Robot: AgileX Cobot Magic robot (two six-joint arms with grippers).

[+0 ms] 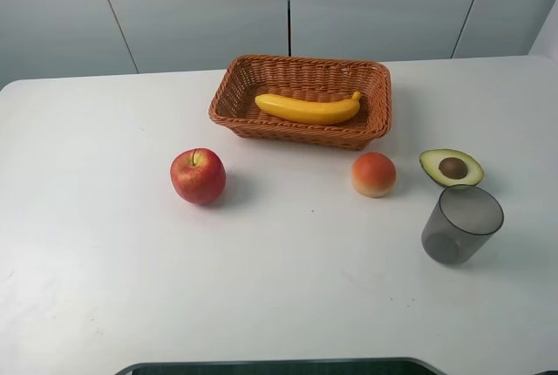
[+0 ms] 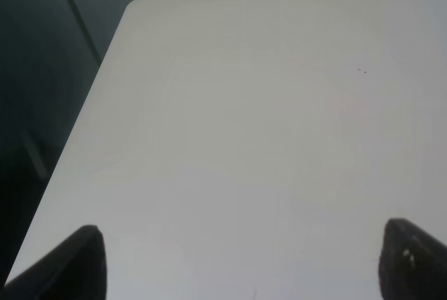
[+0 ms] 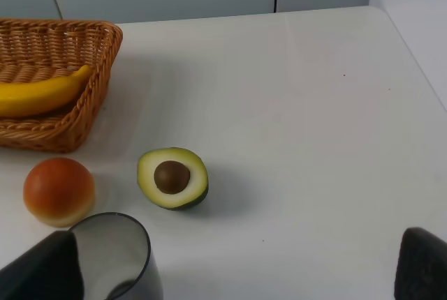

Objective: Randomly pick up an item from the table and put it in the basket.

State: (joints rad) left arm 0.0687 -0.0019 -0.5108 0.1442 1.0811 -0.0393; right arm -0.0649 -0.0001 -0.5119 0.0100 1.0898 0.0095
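Neither arm shows from above; both pairs of fingers (image 2: 84, 261) (image 3: 422, 265) spread, released. Banana (image 1: 307, 108) lies lengthwise in the basket (image 1: 240, 118), stem right.

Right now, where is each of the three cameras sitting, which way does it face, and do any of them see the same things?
Exterior high: mounted above the near edge, looking down across the table at the basket holding the banana; no arms or grippers show.
Left wrist: low over the table's bare corner; only the left gripper fingertips show, spread apart.
Right wrist: low, facing the avocado half, peach and cup; the right gripper fingertips show, spread.
Shared: the exterior and right wrist views both show basket, banana, peach, avocado and cup.
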